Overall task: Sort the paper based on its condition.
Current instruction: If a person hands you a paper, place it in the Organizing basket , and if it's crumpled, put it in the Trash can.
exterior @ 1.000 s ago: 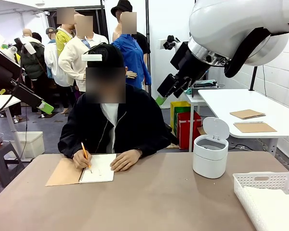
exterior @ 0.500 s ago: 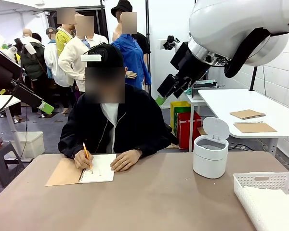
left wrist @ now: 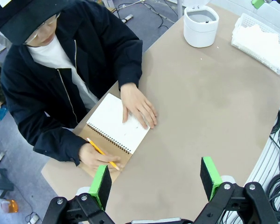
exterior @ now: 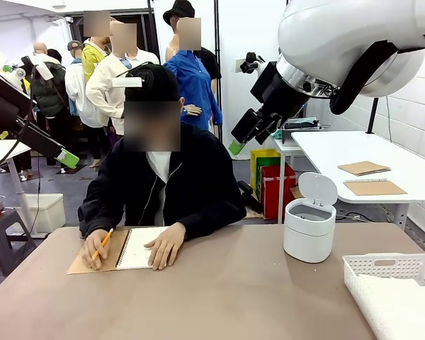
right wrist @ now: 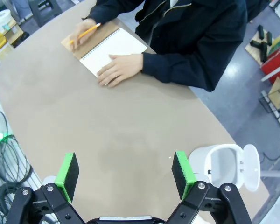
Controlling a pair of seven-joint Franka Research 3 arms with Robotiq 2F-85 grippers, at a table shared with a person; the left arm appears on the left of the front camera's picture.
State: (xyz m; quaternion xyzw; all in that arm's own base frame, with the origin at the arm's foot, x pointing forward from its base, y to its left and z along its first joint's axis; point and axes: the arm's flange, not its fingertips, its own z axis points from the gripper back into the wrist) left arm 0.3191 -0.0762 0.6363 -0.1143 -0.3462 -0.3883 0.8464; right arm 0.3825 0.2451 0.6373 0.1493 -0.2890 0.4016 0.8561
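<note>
Front view. Paper (exterior: 404,308): lies as a white heap inside the white basket (exterior: 382,261) at the near right corner of the table (exterior: 234,290). Left gripper (exterior: 65,157): hangs high at the picture's left, well apart from the basket, with the whole table's width between; cannot tell the jaw spread from this angle. Right gripper (exterior: 236,146): hangs high too, up and to the left of the basket in the picture, well clear of the paper; cannot tell the spread here either. Lower down: a white bin (exterior: 309,230) with its lid tipped up, just beside the basket. Across the table: a person (exterior: 163,184), flat hand (exterior: 163,249) resting on a spiral notebook (exterior: 138,248), pencil hand (exterior: 93,252) on its brown cover.

Left wrist view. Fingers spread wide, nothing between the green pads (left wrist: 101,179), bare tabletop beyond them. Paper up in the picture's far right corner, in the basket past the bin, well apart from the gripper. Notebook and pencil hand just beyond one pad.

Right wrist view. Fingers spread wide here as well, empty, over bare tabletop. Open bin just beside one pad. Notebook and both hands far off at the picture's top left.
</note>
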